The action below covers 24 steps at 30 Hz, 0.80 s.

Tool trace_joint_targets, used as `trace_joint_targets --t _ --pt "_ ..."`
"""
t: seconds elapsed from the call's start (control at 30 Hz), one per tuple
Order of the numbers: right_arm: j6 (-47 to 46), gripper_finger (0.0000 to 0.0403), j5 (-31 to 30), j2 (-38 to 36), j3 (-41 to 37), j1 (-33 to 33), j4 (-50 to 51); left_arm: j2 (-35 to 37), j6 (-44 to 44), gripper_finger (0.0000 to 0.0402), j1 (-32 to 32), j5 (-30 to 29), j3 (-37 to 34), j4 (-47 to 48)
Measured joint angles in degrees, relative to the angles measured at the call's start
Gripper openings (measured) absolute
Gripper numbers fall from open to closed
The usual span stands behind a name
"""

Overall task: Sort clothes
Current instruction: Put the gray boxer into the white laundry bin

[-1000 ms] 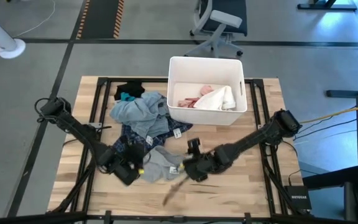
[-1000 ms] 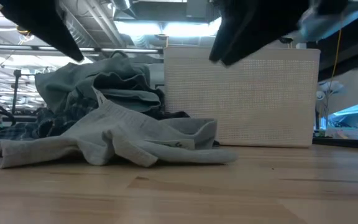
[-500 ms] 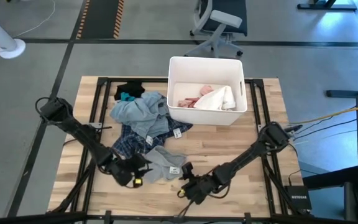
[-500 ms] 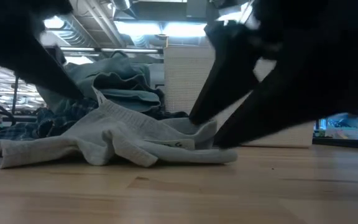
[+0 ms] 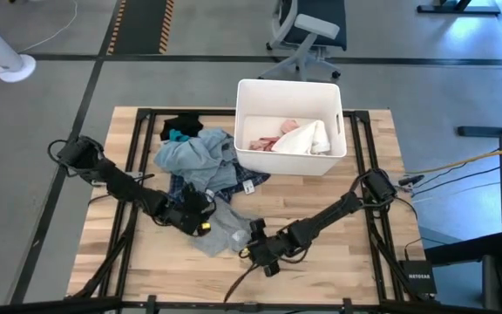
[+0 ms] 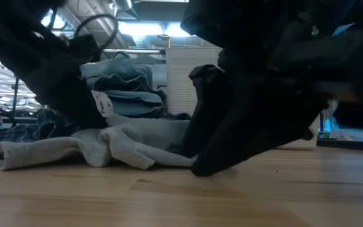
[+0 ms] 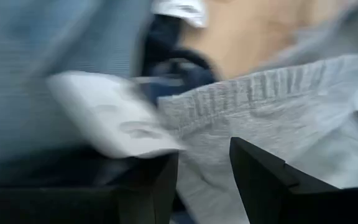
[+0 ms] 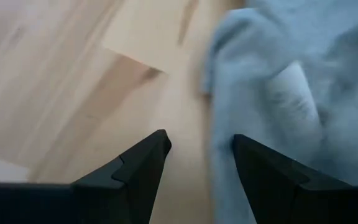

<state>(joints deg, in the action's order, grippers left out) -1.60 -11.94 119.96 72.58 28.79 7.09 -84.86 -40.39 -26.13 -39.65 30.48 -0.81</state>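
A light grey garment (image 5: 225,228) lies flat on the table in front of a heap of clothes: light blue-grey (image 5: 194,155), dark blue plaid (image 5: 186,194), teal (image 5: 178,136) and black (image 5: 181,125). My left gripper (image 5: 197,220) is low at the grey garment's left side. It is open, with the ribbed hem (image 7: 229,106) and a white tag (image 7: 110,118) just ahead of its fingers. My right gripper (image 5: 253,250) is open and low at the garment's near right edge (image 8: 222,124), partly over bare wood. My left gripper slants down from the table's left, its open fingers standing on either side of the grey garment's ribbed hem (image 7: 207,134); I cannot tell whether they touch the cloth. My right gripper slants down from the right onto the garment's edge (image 8: 219,155); I cannot tell whether it touches the cloth.
A white plastic bin (image 5: 244,122) stands at the far middle with a pink (image 5: 288,128) and a white garment (image 5: 308,139) inside. Bare wood lies along the near edge and at the table's right. A dark cable (image 5: 234,288) trails off the near edge.
Both grippers have come down onto the grey garment from well above it. My left gripper moved toward the far right and tipped; my right gripper sank and drifted left toward the garment's near edge. The garment's raised right end now lies flatter.
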Motion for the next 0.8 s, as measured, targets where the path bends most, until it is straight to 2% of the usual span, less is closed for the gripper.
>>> trace_joint_targets --t 0.27,0.33,0.4,0.53,0.7,0.8 --pt "-3.58 0.0214 6.44 -0.10 0.34 2.97 0.47 0.00 -0.39 0.0141 6.12 -1.97 -1.46 -1.08" --pt "-1.67 0.0214 4.57 -0.52 1.17 3.13 0.91 0.02 2.19 0.0141 7.31 -2.05 -1.50 -4.19" --pt "1.92 0.0214 -0.40 -0.89 3.13 3.20 0.25 0.09 5.54 0.0141 8.36 -2.04 -1.49 -8.10" --pt "8.57 0.0214 -8.67 -0.66 5.79 2.83 -5.05 0.13 8.45 0.0141 9.40 1.99 -1.46 -9.14" --pt "10.75 0.0214 -10.60 4.73 5.49 1.04 -15.63 0.13 9.16 0.0141 8.72 2.85 -1.55 -8.24" --pt "10.88 0.0214 -10.60 6.73 5.57 0.30 -16.46 0.13 9.16 0.0141 8.43 2.85 -1.55 -7.71"
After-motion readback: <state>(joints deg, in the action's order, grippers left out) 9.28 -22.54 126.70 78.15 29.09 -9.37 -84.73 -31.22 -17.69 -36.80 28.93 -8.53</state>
